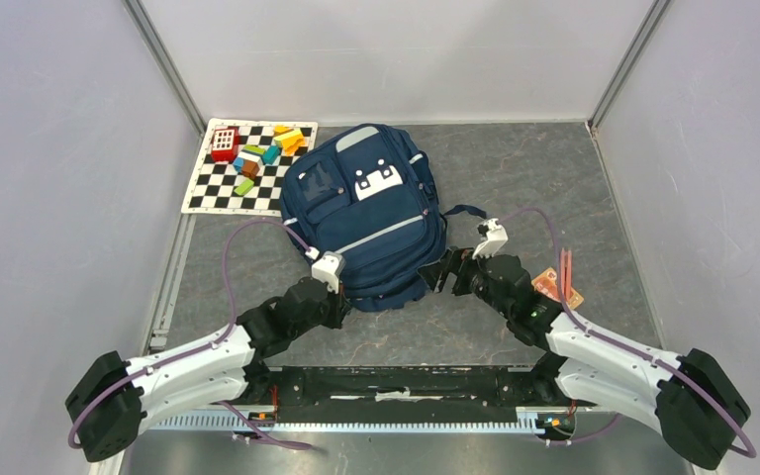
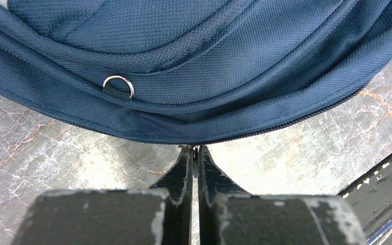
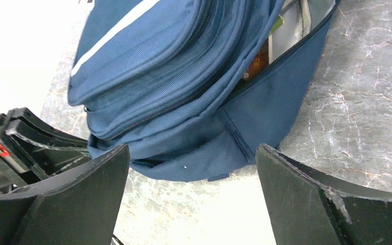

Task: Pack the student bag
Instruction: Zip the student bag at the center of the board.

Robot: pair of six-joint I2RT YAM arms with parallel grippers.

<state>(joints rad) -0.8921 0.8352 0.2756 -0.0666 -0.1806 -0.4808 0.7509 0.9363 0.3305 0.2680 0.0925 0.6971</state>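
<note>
Both arms share one build. The left arm (image 1: 193,361) and the right arm (image 1: 609,361) carry smooth white shells on their long links, bulky rounded black housings at the elbows, and black wrist sections. A thin purple cable (image 1: 226,267) runs along the left arm, and a matching cable (image 1: 551,230) along the right. Each wrist bears a small white camera block, one on the left (image 1: 328,265) and one on the right (image 1: 492,238). The left pincer (image 2: 194,150) has narrow matt-black fingers (image 2: 181,173) with edges chipped to grey. The right pincer (image 3: 191,153) has broad black wedge-shaped fingers (image 3: 81,194), scuffed pale along the rims. Both bases sit on a black rail (image 1: 406,396).
</note>
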